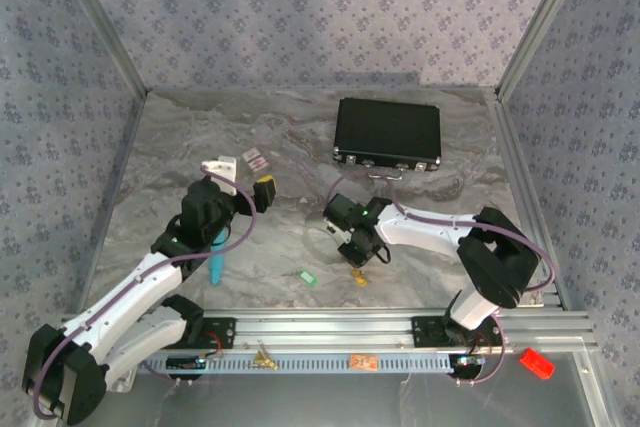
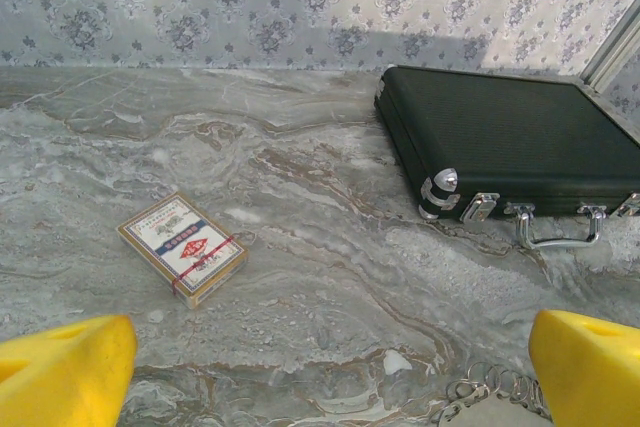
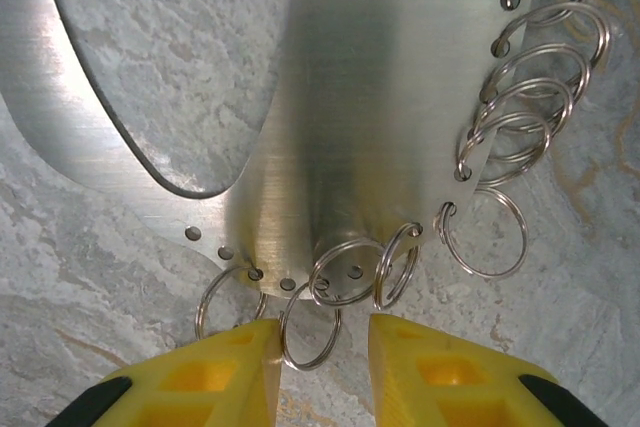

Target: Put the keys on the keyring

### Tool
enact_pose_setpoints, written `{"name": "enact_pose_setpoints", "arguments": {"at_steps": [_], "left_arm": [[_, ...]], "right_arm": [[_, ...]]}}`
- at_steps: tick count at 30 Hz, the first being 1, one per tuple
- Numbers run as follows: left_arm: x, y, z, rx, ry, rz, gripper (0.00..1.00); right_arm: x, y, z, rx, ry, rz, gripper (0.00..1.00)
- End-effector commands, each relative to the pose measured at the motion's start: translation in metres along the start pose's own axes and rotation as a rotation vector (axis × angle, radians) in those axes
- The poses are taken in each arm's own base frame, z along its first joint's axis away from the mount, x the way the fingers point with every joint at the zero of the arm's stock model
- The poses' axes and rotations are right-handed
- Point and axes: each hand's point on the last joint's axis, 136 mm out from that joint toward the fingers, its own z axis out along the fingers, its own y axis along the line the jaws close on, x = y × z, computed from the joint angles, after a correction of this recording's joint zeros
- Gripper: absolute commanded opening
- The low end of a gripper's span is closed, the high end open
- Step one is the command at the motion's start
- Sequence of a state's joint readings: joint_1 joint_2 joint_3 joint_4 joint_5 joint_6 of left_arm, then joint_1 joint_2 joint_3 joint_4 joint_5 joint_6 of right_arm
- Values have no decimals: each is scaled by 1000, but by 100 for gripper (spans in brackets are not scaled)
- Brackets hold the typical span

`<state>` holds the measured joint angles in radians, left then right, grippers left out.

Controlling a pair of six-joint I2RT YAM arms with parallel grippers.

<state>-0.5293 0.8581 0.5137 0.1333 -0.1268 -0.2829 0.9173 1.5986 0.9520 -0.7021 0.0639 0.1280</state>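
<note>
Since the keyring [image 3: 330, 127] lies flat on the table [image 1: 200, 137] with small rings fanned off its rim, right gripper [image 3: 322, 352] sits low at its edge. Its jaws are part open, straddling one split ring [image 3: 312, 332] without clamping, likely lining up a pinch. Green key [image 1: 307, 276] and yellow key [image 1: 358, 278] lie loose just nearer the bases, untouched. Left gripper [image 2: 325, 387] hangs wide open and empty away from the hoop, probably meant to fetch a key.

A: What was the keyring [image 3: 340, 97] made of?
B: Brushed metal, satiny, with shiny wire loops. The surface [image 2: 300, 207] looked like smooth grey marble; the black case [image 2: 500, 137] was finely textured, matt, with chrome fittings.
</note>
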Motion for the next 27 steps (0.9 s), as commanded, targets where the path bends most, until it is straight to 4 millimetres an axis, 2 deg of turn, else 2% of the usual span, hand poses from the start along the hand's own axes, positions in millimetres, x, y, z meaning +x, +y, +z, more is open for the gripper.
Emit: {"name": "enact_pose_setpoints", "arguments": {"at_steps": [1, 9, 17, 27], "left_arm": [[-21, -4, -4, 11, -51, -20, 100], [-21, -4, -3, 15, -53, -22, 100], [-23, -4, -4, 15, -56, -22, 100], [-24, -4, -5, 14, -60, -22, 100]], "right_arm": [[-1, 3, 0, -3, 23, -31, 30], [0, 5, 0, 5, 29, -45, 32], [2, -3, 3, 53, 52, -48, 26], [-2, -3, 5, 61, 56, -52, 21]]}}
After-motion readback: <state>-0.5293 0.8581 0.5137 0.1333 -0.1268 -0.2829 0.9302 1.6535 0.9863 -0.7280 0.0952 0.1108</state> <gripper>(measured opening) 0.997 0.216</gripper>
